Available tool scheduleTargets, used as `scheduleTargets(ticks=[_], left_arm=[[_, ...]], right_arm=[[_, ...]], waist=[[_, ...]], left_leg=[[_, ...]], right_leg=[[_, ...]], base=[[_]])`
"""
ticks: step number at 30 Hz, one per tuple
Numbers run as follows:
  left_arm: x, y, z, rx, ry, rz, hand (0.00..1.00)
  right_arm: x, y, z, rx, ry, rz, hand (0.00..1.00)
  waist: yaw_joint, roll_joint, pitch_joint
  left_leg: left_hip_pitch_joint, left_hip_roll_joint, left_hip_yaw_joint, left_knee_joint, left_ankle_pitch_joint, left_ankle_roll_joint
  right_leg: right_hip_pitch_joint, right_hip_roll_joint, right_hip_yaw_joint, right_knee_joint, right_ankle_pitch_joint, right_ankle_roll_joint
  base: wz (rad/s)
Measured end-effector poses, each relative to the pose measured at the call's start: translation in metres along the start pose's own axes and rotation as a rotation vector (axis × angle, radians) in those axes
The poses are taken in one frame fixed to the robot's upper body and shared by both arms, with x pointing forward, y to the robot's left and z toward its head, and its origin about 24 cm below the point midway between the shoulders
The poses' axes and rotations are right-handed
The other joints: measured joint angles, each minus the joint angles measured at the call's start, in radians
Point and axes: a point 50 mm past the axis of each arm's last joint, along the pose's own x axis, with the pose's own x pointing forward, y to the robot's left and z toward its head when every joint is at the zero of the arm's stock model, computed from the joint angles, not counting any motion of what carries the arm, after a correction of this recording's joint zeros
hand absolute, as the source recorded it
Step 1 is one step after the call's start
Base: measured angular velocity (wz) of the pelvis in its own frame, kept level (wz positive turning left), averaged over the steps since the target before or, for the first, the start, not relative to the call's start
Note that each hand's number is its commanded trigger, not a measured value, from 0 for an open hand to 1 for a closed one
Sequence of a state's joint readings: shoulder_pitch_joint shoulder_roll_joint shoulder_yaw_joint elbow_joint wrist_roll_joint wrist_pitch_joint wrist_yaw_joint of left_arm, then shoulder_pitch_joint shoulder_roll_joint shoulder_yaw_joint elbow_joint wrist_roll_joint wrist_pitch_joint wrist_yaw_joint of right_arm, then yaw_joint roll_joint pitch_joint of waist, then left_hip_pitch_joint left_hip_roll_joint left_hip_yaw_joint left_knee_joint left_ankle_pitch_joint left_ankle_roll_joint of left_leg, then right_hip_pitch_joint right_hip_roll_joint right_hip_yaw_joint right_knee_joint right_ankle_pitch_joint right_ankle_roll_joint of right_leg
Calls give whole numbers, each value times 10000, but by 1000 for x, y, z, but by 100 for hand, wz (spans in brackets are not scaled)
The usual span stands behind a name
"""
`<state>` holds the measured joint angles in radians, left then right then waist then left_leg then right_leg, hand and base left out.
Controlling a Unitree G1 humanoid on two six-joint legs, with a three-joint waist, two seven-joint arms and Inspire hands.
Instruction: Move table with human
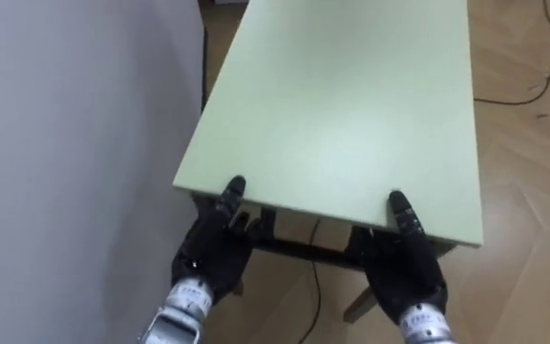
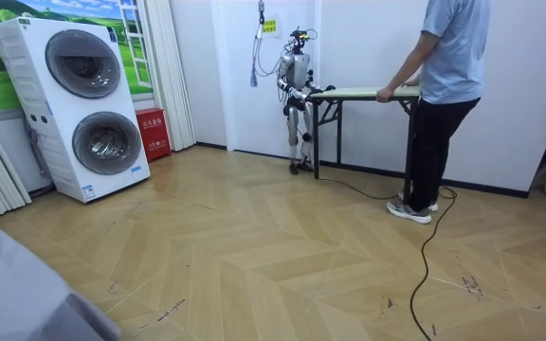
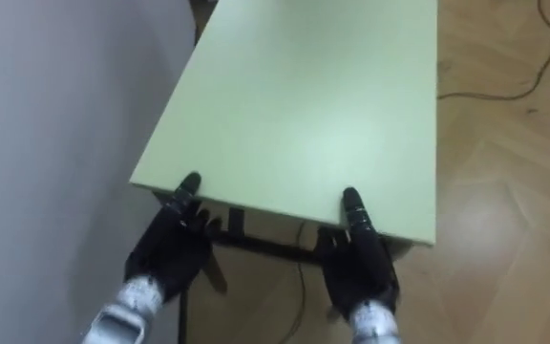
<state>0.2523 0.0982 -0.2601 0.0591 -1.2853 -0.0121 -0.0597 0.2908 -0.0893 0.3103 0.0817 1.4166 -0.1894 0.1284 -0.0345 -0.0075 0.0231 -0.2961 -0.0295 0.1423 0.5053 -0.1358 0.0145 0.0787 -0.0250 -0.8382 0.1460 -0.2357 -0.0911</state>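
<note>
Writing: a small yellowish label (image 2: 269,26) on the white wall above the robot and white characters on a red box (image 2: 150,133) by the curtain (image 2: 164,66), both too small to read. No marks on the tabletop.

The table (image 1: 342,96) is a long rect. board, pale green, smooth matte laminate w/ a soft sheen and thin square edges. It sits on a dark metal frame (image 1: 304,250) w/ slim black legs. It stands alongside the grey-white wall (image 1: 65,143), its long side just beside it.

The robot is at the short end on the room view's left. Left hand (image 1: 213,253) is at the near corner by the wall, right hand (image 1: 404,272) at the other near corner. Both are black. Each has its thumb laid on top of the board and the other fingers tucked under the edge, so the 2 hands clamp the tabletop.

At the far end a person (image 2: 448,85) in a light blue shirt and dark trousers stands facing the robot, w/ a hand (image 2: 384,95) on that end's edge.

The floor (image 2: 254,256) is herringbone wood, light tan, scuffed in places. At the room view's left are 2 stacked white front-load machines (image 2: 88,104) w/ round grey doors, under a green landscape mural (image 2: 64,9).
</note>
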Motion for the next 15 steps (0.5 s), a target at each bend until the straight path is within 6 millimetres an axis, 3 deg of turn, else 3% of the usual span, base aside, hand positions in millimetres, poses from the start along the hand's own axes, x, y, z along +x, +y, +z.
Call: scheduleTargets(ticks=[2,3,4,5,6,7,9,11,13,15], left_arm=[[0,0,-5,-191,121,95,100],[0,0,-5,-104,186,151,100],[0,1,-5,-7,192,229,100],[2,-1,-5,96,211,308,100],[5,-4,-4,144,199,270,100],[6,-5,-4,162,199,246,100],[7,-6,-4,154,205,254,100],[7,-6,-4,124,197,244,100],[6,-5,-5,49,161,285,100],[5,-4,-4,20,96,337,100]], right_arm=[[0,-3,3,-46,-34,-110,100],[-2,-5,3,-66,-19,-215,100],[-3,-7,3,-31,-33,-295,100],[-5,-8,4,-31,-82,-318,100],[-5,-7,6,-67,-172,-152,100],[-5,-6,7,-67,-212,-103,100],[-4,-5,8,-107,-220,-70,100],[-2,-5,10,-178,-180,-120,100],[1,-4,10,-218,36,-189,100],[2,-3,8,-179,129,-262,100]], waist=[[33,151,26],[-32,201,22],[-83,98,9],[-116,2,-6],[-181,7,-1],[-143,23,7],[43,66,-18],[61,90,-9],[90,162,-34],[117,300,-27]], left_leg=[[130,239,-179,-614,-15,69],[455,135,-772,-1509,116,169],[586,-11,-1119,-1767,316,131],[835,-246,-1925,-2268,711,53],[814,-497,-2067,-2564,1009,63],[739,-523,-1962,-2609,1088,91],[721,-358,-1114,-2776,1190,165],[726,-264,-798,-2589,1114,205],[619,16,-328,-1661,487,170],[649,-2,-407,-1771,299,246]], right_leg=[[12,86,-737,533,-27,35],[-21,131,-128,963,-63,102],[-79,103,757,1095,-91,149],[-153,194,2909,1085,-92,151],[-183,313,4042,816,-92,145],[-207,335,4006,695,-94,139],[-231,273,2874,568,-65,78],[-139,217,2181,563,-58,66],[-68,206,1609,601,-57,64],[-20,232,1157,851,-57,69]], base=[[49],[55],[78],[86],[78],[49],[11],[-1],[-18],[-4]])
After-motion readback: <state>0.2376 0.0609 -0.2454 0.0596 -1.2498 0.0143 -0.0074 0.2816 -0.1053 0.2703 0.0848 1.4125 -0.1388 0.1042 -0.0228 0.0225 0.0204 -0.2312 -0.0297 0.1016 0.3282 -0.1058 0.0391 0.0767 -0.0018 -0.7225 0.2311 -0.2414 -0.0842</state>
